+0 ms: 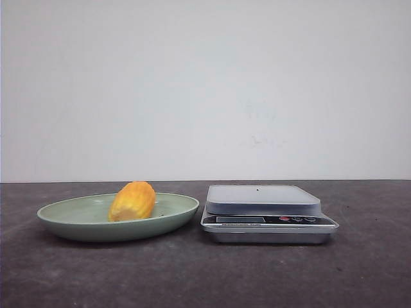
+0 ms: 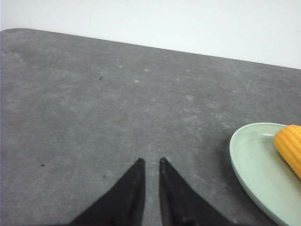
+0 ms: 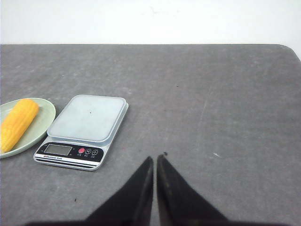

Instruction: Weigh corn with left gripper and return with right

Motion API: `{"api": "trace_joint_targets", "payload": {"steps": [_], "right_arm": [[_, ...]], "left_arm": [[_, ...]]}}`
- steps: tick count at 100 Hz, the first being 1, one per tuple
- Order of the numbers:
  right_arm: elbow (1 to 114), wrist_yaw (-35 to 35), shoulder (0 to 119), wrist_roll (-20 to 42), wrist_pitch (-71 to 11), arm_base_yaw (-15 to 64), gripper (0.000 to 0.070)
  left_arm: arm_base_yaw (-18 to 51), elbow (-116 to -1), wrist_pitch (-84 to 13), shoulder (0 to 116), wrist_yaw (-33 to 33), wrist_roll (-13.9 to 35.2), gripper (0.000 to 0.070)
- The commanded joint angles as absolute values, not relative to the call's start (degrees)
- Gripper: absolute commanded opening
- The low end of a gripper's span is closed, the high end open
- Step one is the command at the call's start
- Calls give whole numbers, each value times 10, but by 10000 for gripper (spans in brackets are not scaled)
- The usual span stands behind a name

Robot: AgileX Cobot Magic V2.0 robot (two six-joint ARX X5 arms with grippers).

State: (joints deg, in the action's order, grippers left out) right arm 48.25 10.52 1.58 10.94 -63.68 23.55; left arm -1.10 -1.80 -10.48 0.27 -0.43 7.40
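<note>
In the front view no claw shows; the corn (image 1: 132, 201) lies on its side in a shallow green plate (image 1: 77, 221) on the dark counter (image 1: 205, 276), and a silver kitchen scale (image 1: 266, 215) stands just beside the plate, its flat platform bare. In the left wrist view the left claw (image 2: 150, 165) hangs over bare counter with its two black fingertips (image 2: 136, 172) drawn nearly together, only a thin slit between them and nothing gripped; the plate's rim (image 2: 237, 155) sits off to the claw's side and slightly ahead, with one ribbed end of the corn (image 2: 289, 146) resting inside it, apart from the claw. In the right wrist view the right claw (image 3: 155, 162) is likewise clenched almost shut and grasps nothing; the scale (image 3: 84, 129) lies ahead of it and to one side, near but not touching, and beyond the scale, farther from the claw, the corn (image 3: 18, 123) rests in the plate (image 3: 42, 122).
</note>
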Motion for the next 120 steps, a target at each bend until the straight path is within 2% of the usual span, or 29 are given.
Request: {"api": "trace_joint_targets", "payload": {"steps": [1, 55, 61, 68, 75, 87, 97, 104, 120], "right_arm": [[487, 106, 15, 116, -630, 237, 5], [487, 107, 14, 111, -630, 233, 5], [487, 140, 14, 93, -617, 219, 5], [479, 177, 13, 92, -557, 199, 5], [463, 180, 12, 71, -462, 179, 5], [408, 146, 8, 21, -272, 138, 6], [347, 109, 3, 8, -145, 95, 6], [315, 87, 3, 8, -111, 66, 5], [247, 54, 3, 8, -107, 27, 5]], "left_arm": [[-13, -8, -103, 2, -4, 67, 17], [-13, -8, -103, 2, -4, 67, 17], [-13, -8, -103, 2, -4, 67, 17], [-13, -8, -103, 2, -4, 67, 17], [-13, -8, -103, 2, -4, 67, 17], [-13, -8, -103, 2, -4, 67, 17], [-13, -8, -103, 2, -4, 67, 17], [-13, -8, -103, 2, -4, 67, 17], [-13, -8, -103, 2, -4, 67, 17]]}}
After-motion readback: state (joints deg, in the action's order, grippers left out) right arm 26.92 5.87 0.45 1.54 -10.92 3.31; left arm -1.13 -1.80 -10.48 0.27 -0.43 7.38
